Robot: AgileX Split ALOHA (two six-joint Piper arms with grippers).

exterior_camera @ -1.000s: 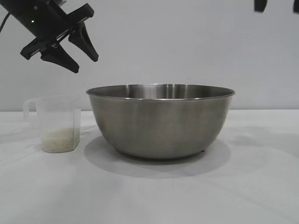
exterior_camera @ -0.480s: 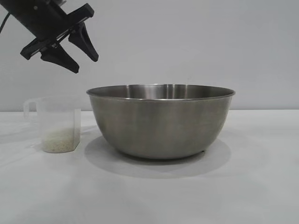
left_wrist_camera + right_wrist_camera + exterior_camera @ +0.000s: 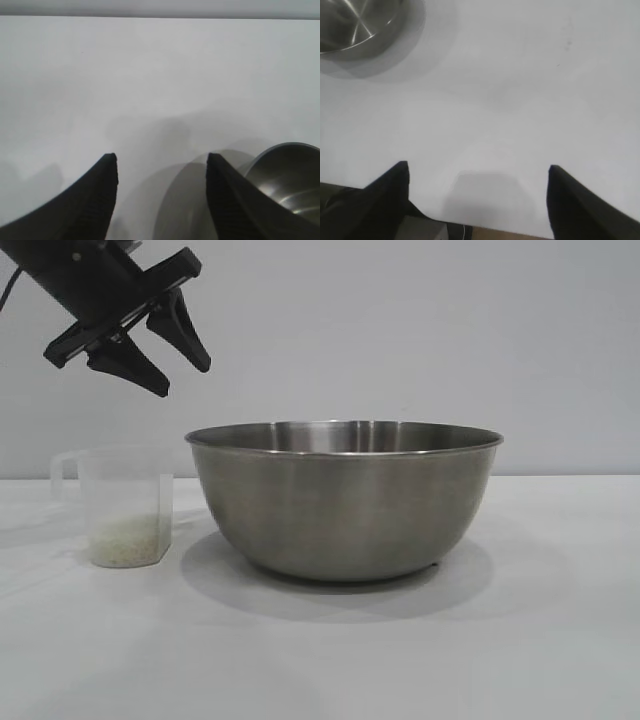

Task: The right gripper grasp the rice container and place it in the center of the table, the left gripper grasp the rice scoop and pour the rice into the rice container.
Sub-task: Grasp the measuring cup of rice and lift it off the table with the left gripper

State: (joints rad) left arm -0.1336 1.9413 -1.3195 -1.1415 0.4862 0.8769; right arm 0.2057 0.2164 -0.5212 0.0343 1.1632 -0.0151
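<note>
At the upper left of the exterior view the left hand (image 3: pixel 165 345) hangs in the air, tilted downward, its two fingers apart and holding nothing; it sits exactly where it did a second ago. Below it, at the left middle of the frame, the cup (image 3: pixel 118 506) stands upright on the white counter (image 3: pixel 320 650), its handle turned toward the frame's left edge, with a low heap of rice (image 3: pixel 127 539) in its bottom. The hand is well above the cup and not touching it. Just right of the cup, close but apart from it, the steel bowl (image 3: pixel 343 498) stands at the centre of the frame, upright, resting on the counter with its shadow under it.

What has changed is at the upper right corner: a second ago a dark tip of the other arm showed there, and now that corner is bare wall. In its own wrist view the right hand (image 3: pixel 479 172) has its fingers wide apart over bare counter, gripping nothing, with the bowl (image 3: pixel 355 22) far off in the upper left corner of that frame.

By my reading, the bowl's placement looks done and the right arm is clear of it. The scooping half has not yet begun: the cup is untouched and its rice unpoured
</note>
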